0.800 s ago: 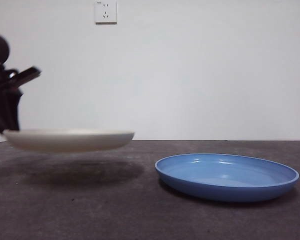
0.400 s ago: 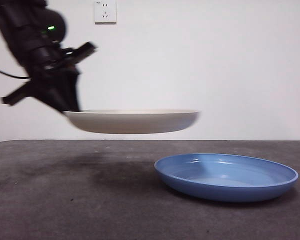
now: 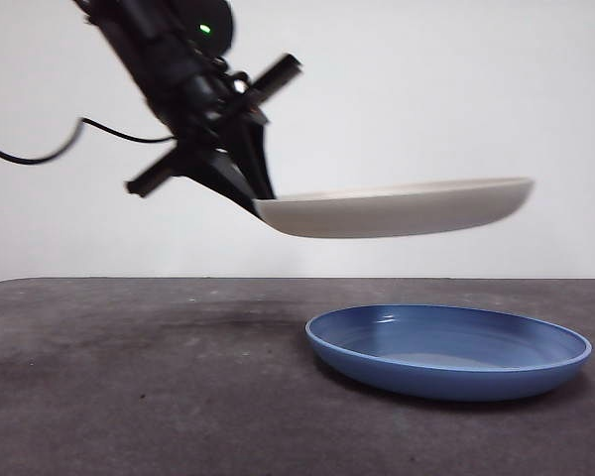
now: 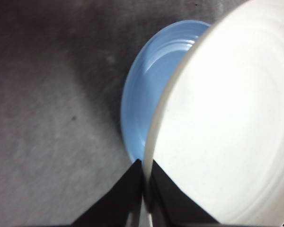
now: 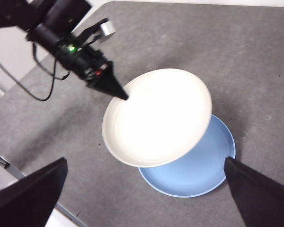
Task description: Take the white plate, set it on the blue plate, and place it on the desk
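My left gripper [image 3: 258, 206] is shut on the rim of the white plate [image 3: 397, 208] and holds it in the air, tilted slightly up at its far edge, partly over the blue plate [image 3: 448, 349]. The blue plate rests on the dark grey desk [image 3: 129, 377]. In the left wrist view the jaws pinch the white plate's rim [image 4: 146, 189], with the blue plate [image 4: 142, 99] below. The right wrist view looks down from high on the white plate [image 5: 156, 116], the blue plate [image 5: 203, 175] and the left gripper [image 5: 118, 92]. My right gripper [image 5: 146, 198] is open and empty, high above.
A pale wall stands behind the desk. A black cable [image 3: 40, 154] trails from the left arm. In the right wrist view the desk's edge [image 5: 47, 201] runs near the lower left.
My left gripper has carried the white plate up and to the right, from low over the desk's left side to partly above the blue plate. The blue plate has not moved.
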`<state>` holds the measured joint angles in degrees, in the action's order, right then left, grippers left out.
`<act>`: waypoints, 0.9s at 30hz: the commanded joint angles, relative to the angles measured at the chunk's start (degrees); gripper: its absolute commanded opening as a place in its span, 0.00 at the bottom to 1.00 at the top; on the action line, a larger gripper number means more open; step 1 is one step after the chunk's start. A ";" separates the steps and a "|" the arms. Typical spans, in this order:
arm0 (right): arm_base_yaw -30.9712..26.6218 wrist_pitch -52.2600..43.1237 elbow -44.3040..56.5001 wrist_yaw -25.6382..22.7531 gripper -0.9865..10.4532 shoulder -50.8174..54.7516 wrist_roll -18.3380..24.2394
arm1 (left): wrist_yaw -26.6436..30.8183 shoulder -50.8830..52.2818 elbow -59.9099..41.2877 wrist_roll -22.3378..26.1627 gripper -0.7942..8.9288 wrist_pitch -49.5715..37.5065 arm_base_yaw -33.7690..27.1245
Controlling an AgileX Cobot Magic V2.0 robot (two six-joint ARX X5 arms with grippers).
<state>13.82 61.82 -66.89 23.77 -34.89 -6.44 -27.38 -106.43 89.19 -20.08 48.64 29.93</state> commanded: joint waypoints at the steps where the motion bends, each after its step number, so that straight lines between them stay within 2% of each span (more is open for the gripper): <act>1: 0.24 0.09 -1.07 -0.20 0.68 -0.11 0.72 | -0.46 -5.33 5.31 -0.55 0.10 1.64 1.73; 9: 0.24 0.22 -1.07 -0.02 0.68 -0.11 1.11 | -0.33 -15.78 14.80 -0.17 0.10 4.72 5.51; 12: 0.24 0.24 -1.07 0.04 0.68 -0.11 1.11 | 2.12 -18.18 16.33 -0.07 0.10 6.03 6.23; 16: 0.24 0.28 -1.07 0.20 0.68 -0.11 1.14 | 2.58 -19.30 16.35 0.66 0.10 6.69 6.45; 20: 0.24 0.42 -1.07 0.20 0.68 -0.11 1.16 | 5.46 -19.30 16.39 0.98 0.10 6.54 6.45; 27: 0.24 0.42 -1.07 0.20 0.68 -0.11 1.18 | 5.51 -19.30 16.39 1.46 0.10 7.02 6.08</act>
<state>13.82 62.54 -66.89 23.84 -34.89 -5.80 -21.80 -124.57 103.83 -19.57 55.72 35.79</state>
